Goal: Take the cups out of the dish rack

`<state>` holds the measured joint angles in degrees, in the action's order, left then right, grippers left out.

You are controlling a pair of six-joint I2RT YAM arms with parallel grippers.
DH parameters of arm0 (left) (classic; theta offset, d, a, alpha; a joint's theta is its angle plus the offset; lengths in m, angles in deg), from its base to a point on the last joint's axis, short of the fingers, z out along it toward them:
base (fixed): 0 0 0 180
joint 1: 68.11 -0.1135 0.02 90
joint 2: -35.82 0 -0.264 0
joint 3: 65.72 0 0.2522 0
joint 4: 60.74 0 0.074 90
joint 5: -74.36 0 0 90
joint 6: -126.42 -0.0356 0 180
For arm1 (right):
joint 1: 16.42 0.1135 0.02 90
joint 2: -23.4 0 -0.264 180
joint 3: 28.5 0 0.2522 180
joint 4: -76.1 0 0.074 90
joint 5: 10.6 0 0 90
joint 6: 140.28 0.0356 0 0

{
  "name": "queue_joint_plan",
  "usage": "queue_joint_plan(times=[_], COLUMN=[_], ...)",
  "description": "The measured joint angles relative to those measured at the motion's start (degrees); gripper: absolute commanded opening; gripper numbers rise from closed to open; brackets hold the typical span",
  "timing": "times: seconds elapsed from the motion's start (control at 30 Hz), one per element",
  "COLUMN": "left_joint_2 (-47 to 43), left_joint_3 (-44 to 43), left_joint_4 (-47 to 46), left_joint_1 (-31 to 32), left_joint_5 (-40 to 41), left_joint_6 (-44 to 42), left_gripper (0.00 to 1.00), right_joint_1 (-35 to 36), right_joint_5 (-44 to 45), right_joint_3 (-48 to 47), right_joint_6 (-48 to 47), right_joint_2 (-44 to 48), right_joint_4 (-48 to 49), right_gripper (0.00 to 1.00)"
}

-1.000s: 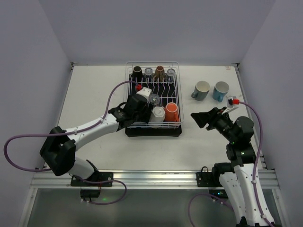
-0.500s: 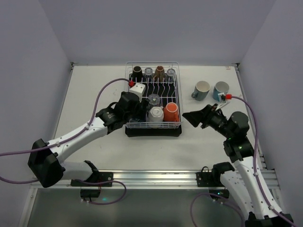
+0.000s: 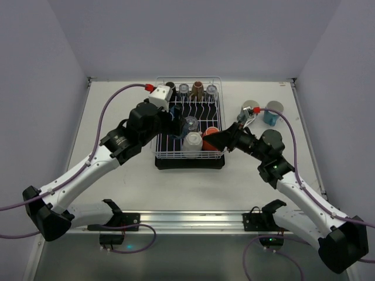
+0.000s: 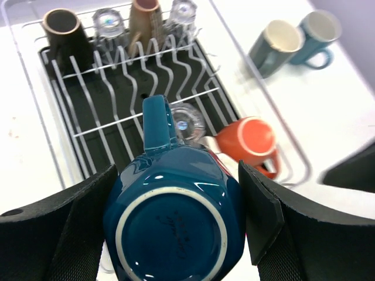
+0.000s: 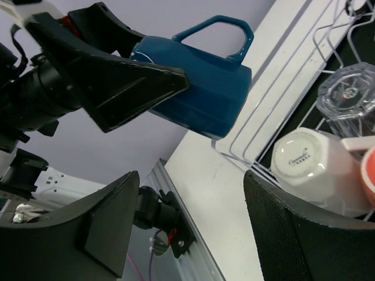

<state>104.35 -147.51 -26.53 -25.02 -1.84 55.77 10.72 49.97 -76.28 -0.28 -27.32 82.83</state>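
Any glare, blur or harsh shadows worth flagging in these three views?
Top external: even light, soft shadows, sharp throughout. Left wrist: white glints on the glossy teal mug; the dark shape at the right edge looks blurred. Right wrist: the clear glass sparkles; the right gripper's fingers are dark.

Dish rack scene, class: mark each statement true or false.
1. The left gripper holds a dark teal ceramic mug. True.
2. The right gripper is shut on the orange ceramic cup. False: it is open, gripping nothing.
3. A grey-green mug and a blue mug sit on the white table beside the white wire dish rack. True.
4. The rack's back row is empty. False: a dark mug, brown tumbler and clear glasses sit there.
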Motion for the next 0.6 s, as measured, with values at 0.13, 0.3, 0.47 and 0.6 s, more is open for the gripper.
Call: queue_joint_plan(times=[0.13,0.3,0.47,0.6], left_joint_2=[-3.2,-7.4,-9.9,-11.3], left_joint_3=[0.2,2.8,6.3,11.2], left_joint_4=[-1.5,-6.8,-11.1,-17.5], left_joint_1=[0.0,0.0,0.0,0.0], left_joint_5=[-4.3,-10.1,-14.8,-17.5], left_joint_6=[3.6,8.8,13.5,17.1], left_gripper=[0.06,0.07,0.07,0.07], right_joint_1=[2.8,4.3,4.9,6.8], right_joint_5=[0.1,-0.1,-0.5,-1.0], right_joint_3=[0.0,-0.1,-0.3,-2.1], right_joint_6=[0.6,2.5,4.8,6.0], right_joint_2=[-3.1,-6.0,-6.8,-7.8], right_joint_4=[4.0,8.3,12.4,14.9], right_gripper=[0.74,0.74,0.71,0.66])
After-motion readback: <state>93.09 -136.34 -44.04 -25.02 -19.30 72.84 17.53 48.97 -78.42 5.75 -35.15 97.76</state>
